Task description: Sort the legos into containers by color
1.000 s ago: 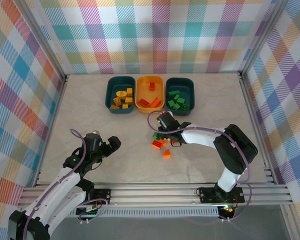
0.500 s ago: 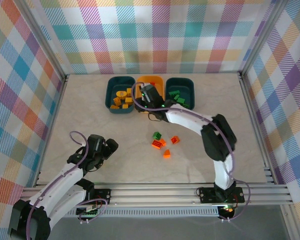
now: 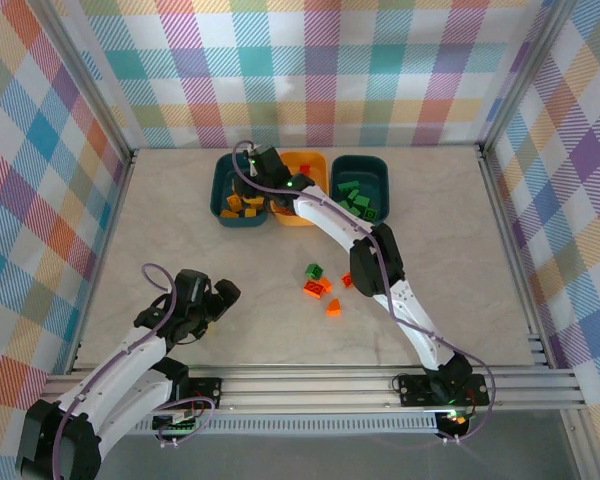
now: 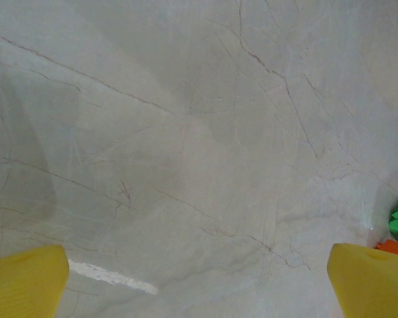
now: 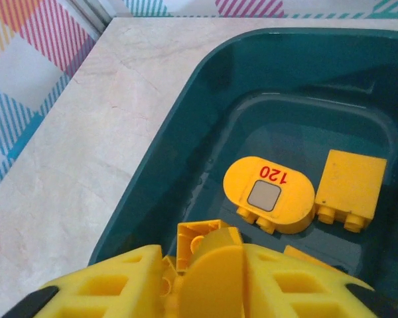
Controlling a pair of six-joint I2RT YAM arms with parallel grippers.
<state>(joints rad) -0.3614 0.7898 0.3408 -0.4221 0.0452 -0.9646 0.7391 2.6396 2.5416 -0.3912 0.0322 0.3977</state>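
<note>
Ok: right gripper (image 5: 209, 265) pinches yellow lego (image 5: 202, 235) over teal tub (image 5: 186, 132). Probably light, stiff, slick; grip flat sides. Left gripper (image 4: 199, 281) gapes wide.

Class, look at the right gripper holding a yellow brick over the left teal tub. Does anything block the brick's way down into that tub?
Nothing visible does. The yellow brick in the right gripper hangs above the teal tub, inside its near wall. The rounded yellow piece and the square yellow block lie farther in.
</note>
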